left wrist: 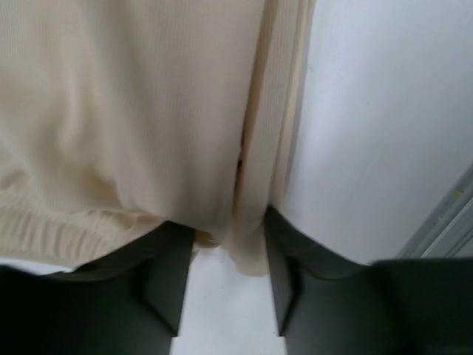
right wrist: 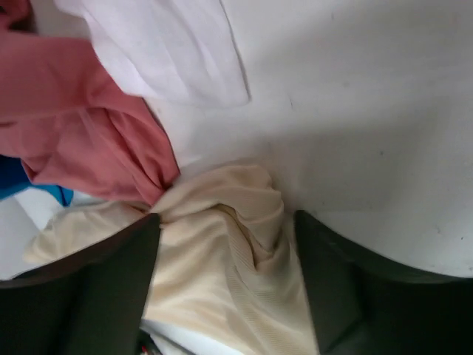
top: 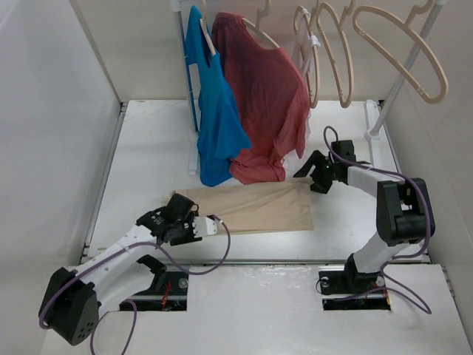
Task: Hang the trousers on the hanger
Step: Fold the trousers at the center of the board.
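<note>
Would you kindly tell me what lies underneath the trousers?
The trousers lie spread on the white table, which shows bare beside them. Anything beneath the cloth is covered and cannot be seen. The red T-shirt hangs down to their far edge.

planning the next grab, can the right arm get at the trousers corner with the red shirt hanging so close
Probably yes. The right gripper sits open with bunched trousers cloth between its fingers; the red T-shirt lies right beside that corner but does not cover it.
</note>
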{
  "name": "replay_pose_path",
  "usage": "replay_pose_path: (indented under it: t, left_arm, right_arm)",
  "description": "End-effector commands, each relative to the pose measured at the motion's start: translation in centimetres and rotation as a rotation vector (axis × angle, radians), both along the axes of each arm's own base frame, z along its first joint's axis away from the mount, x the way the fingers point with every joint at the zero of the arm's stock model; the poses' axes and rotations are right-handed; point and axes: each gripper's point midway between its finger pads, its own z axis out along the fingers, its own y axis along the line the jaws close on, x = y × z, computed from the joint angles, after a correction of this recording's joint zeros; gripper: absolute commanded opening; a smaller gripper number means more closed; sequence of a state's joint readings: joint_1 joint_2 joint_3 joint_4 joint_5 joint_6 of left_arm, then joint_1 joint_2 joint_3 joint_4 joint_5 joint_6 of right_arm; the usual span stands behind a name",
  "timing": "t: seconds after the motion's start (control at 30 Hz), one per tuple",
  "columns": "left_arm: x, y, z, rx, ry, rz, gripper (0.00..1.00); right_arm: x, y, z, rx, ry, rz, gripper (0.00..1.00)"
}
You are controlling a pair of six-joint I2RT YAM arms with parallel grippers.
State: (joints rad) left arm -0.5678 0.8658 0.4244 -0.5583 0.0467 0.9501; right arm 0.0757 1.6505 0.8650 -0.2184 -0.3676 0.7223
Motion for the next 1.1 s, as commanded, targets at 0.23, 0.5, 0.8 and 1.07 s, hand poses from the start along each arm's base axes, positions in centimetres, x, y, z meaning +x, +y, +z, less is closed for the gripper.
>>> replay_pose_path:
  t: [0.23,0.5,0.8,1.07]
  left_arm:
    - [-0.2,-1.1,2.8,-0.082,0.027,0.092,0.61]
    - [2.2,-1.9,6.7,-0.220,-0.100,0.205,0.70]
    - [7.5,-14.5,18.2,-0.479,-0.023,0.026,0.48]
    - [3.8,-12.4,13.9,-0.392,0.128,-0.094,0.45]
  right_arm:
    - [-3.6,-3.6,2.1,-0.215,-0.012,0.017,0.94]
    - [-11.4,-2.8,0.7,-0.132,0.061,-0.035,0.94]
    - [-13.2,-2.5,0.8,-0.120,0.050,-0.088,0.75]
    - [-14.6,-1.5,0.4,-0.070,0.039,-0.072,0.75]
